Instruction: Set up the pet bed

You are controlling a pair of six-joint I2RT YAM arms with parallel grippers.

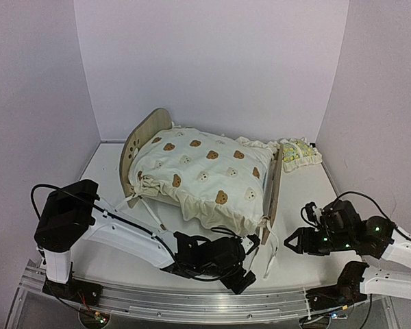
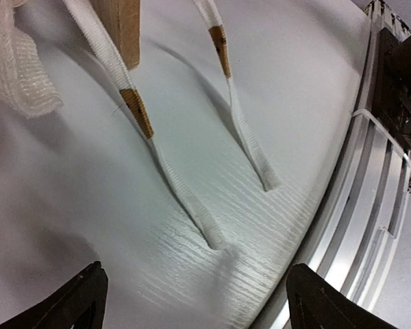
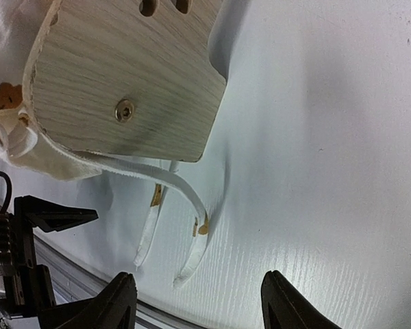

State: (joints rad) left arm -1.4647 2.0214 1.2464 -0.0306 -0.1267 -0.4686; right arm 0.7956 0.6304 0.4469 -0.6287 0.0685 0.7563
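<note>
The small light-wood pet bed with arched end boards (image 1: pixel 142 140) sits mid-tabletop (image 1: pixel 109 178), with the cream bear-print cushion (image 1: pixel 205 171) on it, slumping over the near side. Both hands are released and empty: the left hand (image 2: pixel 195 301) is spread wide, low over the loose white tie straps (image 2: pixel 192 185), and the right hand (image 3: pixel 195 301) is partly spread near the end board. I'd guess the job now is handling the loose tie straps, so pinch a strap, not the fabric edge, and tug gently so the light frame doesn't skid.

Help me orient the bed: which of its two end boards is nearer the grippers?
The right-hand end board, seen edge-on, with white ties trailing at its foot. The left-hand end board stands farther back, cut-outs showing.
</note>
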